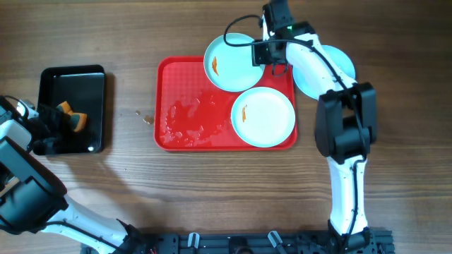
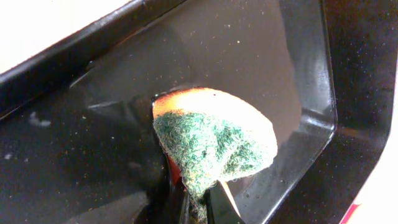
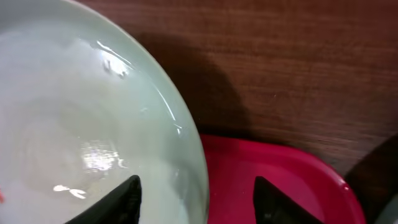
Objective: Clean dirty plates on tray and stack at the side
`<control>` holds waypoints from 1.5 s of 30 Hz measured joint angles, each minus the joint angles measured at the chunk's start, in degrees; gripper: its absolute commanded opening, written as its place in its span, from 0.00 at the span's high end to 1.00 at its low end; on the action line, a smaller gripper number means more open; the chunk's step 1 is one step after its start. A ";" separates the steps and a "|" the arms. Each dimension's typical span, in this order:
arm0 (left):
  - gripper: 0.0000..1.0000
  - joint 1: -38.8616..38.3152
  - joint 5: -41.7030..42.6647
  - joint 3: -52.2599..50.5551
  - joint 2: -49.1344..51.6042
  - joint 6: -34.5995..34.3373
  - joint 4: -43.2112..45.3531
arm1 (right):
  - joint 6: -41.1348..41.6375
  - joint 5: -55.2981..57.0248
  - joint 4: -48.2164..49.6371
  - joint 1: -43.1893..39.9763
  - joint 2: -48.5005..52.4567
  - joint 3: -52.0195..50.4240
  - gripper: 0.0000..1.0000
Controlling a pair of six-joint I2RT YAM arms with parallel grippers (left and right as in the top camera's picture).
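Note:
The red tray (image 1: 161, 106) lies mid-table and looks wet on its left half. One plate (image 1: 229, 63) with an orange smear overhangs the tray's far edge. A second smeared plate (image 1: 265, 118) sits on the tray's near right. A third plate (image 1: 343, 65) lies on the table right of the tray, partly hidden by my right arm. My right gripper (image 1: 272, 65) is open, its fingers (image 3: 198, 202) astride the far plate's rim (image 3: 74, 124) above the tray (image 3: 292, 180). My left gripper (image 1: 56, 121) is shut (image 2: 199, 208) on a green-and-orange sponge (image 2: 214, 143).
A glossy black tray (image 1: 74, 77) stands at the far left, and the sponge is down on its floor. A few small brownish wet drops lie on the wood left of the red tray.

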 measured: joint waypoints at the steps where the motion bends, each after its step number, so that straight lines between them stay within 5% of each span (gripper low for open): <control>1: 0.96 0.00 0.00 0.00 0.00 0.00 0.00 | -0.02 0.15 0.00 0.00 0.57 0.00 0.58; 6: 0.96 0.00 0.00 0.00 0.00 0.00 0.07 | 0.00 0.50 0.13 0.00 0.92 0.00 0.96; 24: 0.96 0.02 2.03 -0.07 0.00 0.00 0.44 | 3.45 -20.79 -4.57 3.65 -6.25 0.07 0.96; 34: 0.96 -0.07 10.97 -0.50 -4.85 0.00 1.29 | 8.09 -11.21 -12.44 15.96 -6.40 -0.24 0.96; 45: 0.96 -6.23 18.12 -0.52 -16.26 0.04 0.70 | 11.23 -9.92 -8.94 16.00 -6.40 -7.34 0.96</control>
